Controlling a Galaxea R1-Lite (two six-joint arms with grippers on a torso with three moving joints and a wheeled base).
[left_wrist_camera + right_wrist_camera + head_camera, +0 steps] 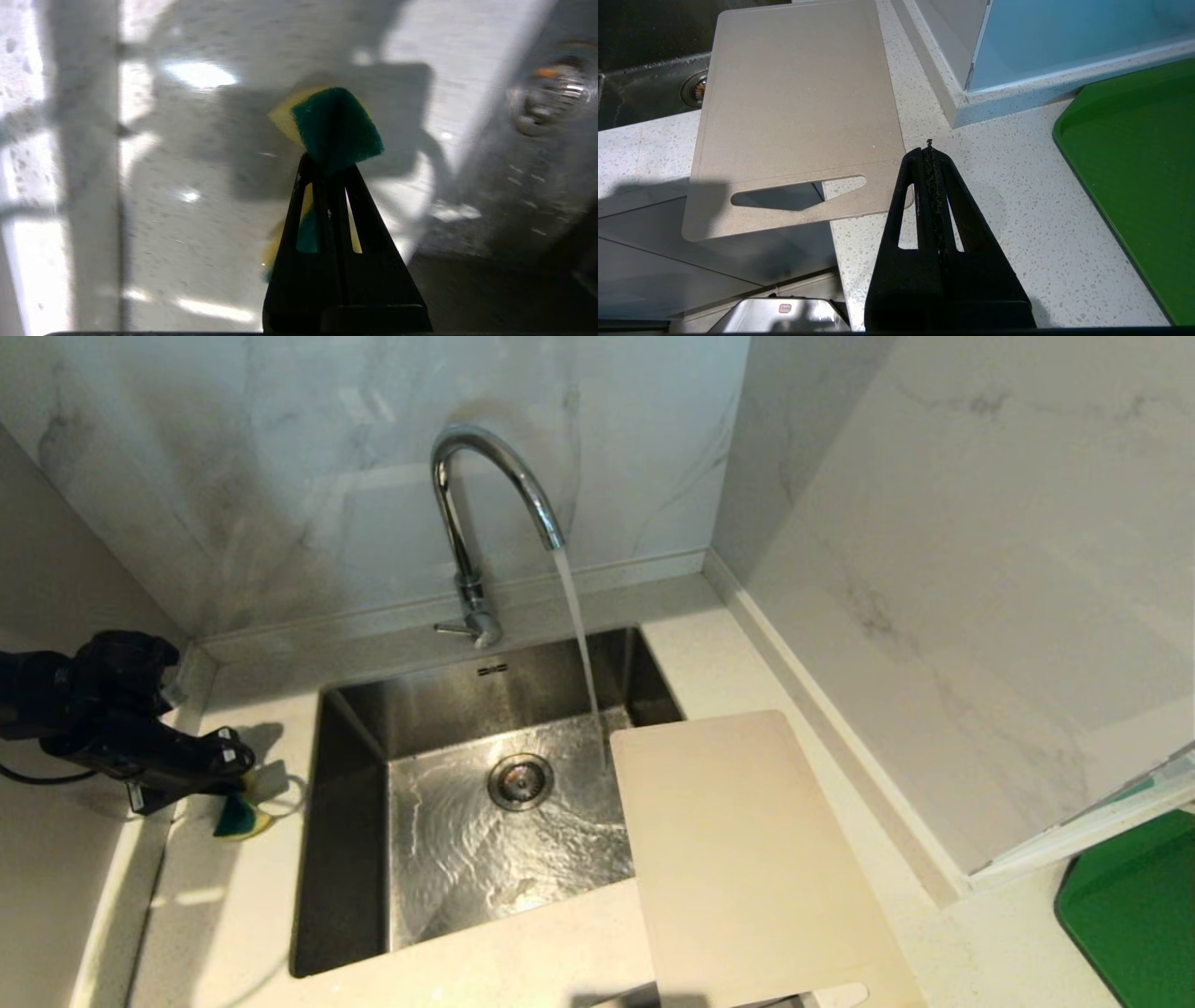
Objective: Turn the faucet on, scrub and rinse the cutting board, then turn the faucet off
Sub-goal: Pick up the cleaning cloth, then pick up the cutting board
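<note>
- Marble walls are seen behind a pale speckled bench (233,915) with a steel sink (355,728) set into it.
- Water is pouring from the tall shiny chrome faucet (485,476) into the sink, so the tap looks to be on already.
- The large thin cream-white plastic cutting board (747,859) is laid on the bench on the right side of the sink, with its far corner hanging over the basin just beside the stream.
- Its long side runs from the sink toward the robot, and its handle slot (798,193) is at the near end, which sticks out past the bench edge.
- The left gripper (229,761) is held over the bench on the left side of the sink, and its fingers (327,196) are squeezed tight on a small yellow and green sponge (334,123).
- The board lies well apart from that sponge, across the whole sink to the right.
- The right gripper (930,151) is held just beside the near end of the board, with its fingers pressed together and nothing in them.
- The right arm is nearer to the board, but the sponge is in the left one, so a reach across the basin is likely needed for scrubbing.
- A bright green flat board (1134,905) is seen at the far right and is not part of the job.
</note>
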